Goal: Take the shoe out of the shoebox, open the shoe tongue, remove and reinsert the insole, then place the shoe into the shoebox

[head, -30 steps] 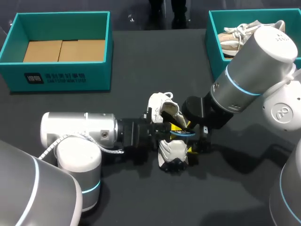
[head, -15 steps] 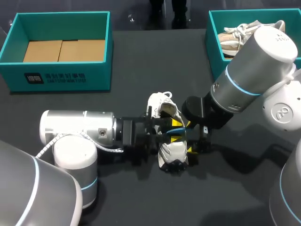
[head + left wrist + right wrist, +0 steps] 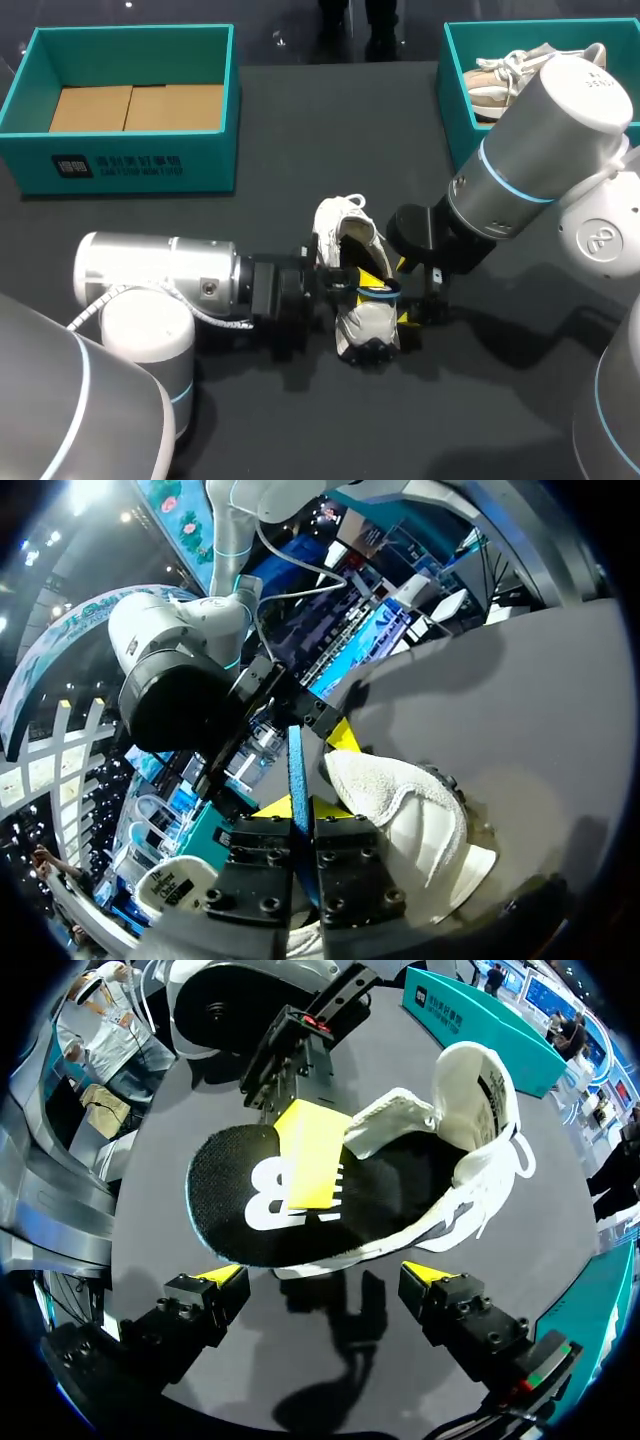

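A white shoe (image 3: 347, 228) lies on the dark table, heel toward the front edge. Its black insole (image 3: 262, 1203), with white letters on top and a blue underside (image 3: 297, 768), sticks out of the shoe's opening, lifted at the heel end. My left gripper (image 3: 370, 284) comes in from the left and is shut on the insole's edge; its yellow finger (image 3: 311, 1155) lies flat on the insole's top. My right gripper (image 3: 325, 1276) stands open just right of the shoe, its fingertips (image 3: 222, 1275) spread wide and touching nothing. The shoe's tongue (image 3: 398, 1125) is folded back.
A teal shoebox (image 3: 35, 160) with a cardboard bottom stands at the back left. A second teal box (image 3: 457, 95) at the back right holds a beige shoe (image 3: 505, 75). My right arm (image 3: 530, 150) reaches over the table's right side.
My left gripper opened for a moment and shut again on the insole, and the left arm drew back a little to the left. The right arm kept still.
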